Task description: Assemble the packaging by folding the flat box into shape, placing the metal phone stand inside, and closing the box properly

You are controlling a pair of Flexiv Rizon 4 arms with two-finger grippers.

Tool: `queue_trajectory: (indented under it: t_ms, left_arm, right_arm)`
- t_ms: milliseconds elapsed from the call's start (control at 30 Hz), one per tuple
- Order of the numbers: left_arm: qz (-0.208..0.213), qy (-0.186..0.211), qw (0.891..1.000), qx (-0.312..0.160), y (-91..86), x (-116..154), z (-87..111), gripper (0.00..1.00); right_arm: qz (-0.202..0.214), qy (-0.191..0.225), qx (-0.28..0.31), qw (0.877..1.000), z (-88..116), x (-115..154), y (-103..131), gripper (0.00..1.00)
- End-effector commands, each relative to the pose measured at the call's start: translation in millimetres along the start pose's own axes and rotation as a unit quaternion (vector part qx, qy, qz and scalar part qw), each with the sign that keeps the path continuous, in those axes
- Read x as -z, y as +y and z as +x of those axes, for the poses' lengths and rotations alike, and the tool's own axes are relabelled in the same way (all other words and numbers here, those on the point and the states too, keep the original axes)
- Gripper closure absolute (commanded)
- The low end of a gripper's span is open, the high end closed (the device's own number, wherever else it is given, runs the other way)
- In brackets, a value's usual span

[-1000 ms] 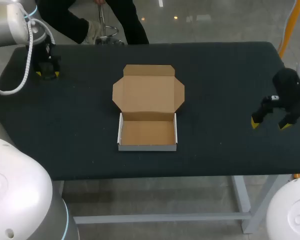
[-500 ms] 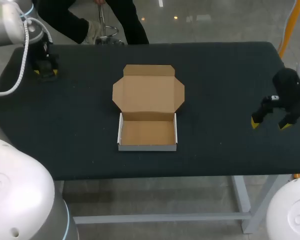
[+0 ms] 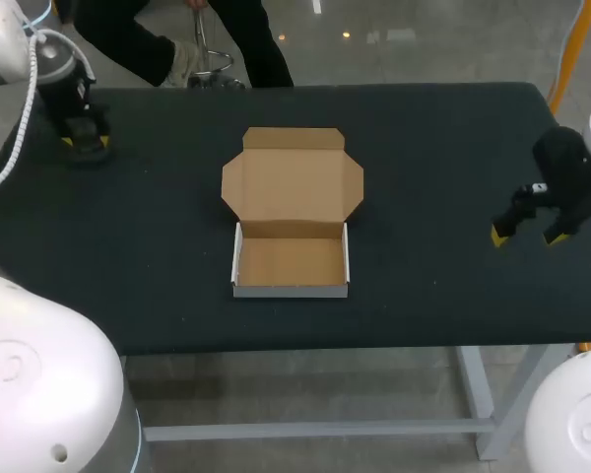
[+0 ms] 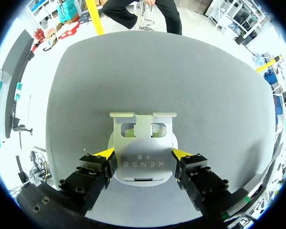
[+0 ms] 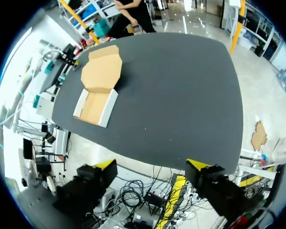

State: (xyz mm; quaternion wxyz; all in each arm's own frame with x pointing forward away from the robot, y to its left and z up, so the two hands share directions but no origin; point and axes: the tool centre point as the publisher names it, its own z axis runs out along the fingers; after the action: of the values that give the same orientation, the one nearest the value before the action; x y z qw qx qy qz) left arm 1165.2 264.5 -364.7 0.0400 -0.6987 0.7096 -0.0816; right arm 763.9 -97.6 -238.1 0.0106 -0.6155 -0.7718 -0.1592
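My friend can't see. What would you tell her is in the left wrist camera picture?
A silver metal phone stand is just above the dark grey table. The left gripper holds it from both sides, one of its yellow-tipped fingers touching each side of the stand.

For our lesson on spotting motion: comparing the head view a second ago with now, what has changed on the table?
The left gripper moved along the far corner towards the left edge of the table; its wrist view shows its fingers clamped on the metal phone stand. The right gripper, open, edged slightly towards the far side. The open box stayed put.
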Motion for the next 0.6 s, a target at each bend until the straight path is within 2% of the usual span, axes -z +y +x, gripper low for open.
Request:
queue_trajectory:
  t_ms: [33, 300, 433, 600]
  left_arm:
    - [0.012, -0.002, 1.0, -0.002, 17.3, 12.4, 6.3, 1.0]
    - [0.006, 0.007, 1.0, -0.021, 36.8, 22.3, 16.9, 1.0]
    - [-0.002, 0.013, 0.999, -0.03, 46.4, 27.2, 23.9, 1.0]
    - [-0.01, 0.018, 0.999, -0.037, 57.6, 33.7, 31.6, 1.0]
  right_arm:
    - [-0.02, 0.024, 0.047, 0.998, 1.0, 0.1, -2.8, 0.0]
    - [-0.033, 0.053, 0.166, 0.984, 7.3, -8.3, 3.0, 0.0]
    - [-0.041, 0.066, 0.223, 0.972, 9.2, -18.5, 4.2, 0.0]
    - [-0.058, 0.058, 0.306, 0.948, 16.1, -25.1, 3.6, 0.0]
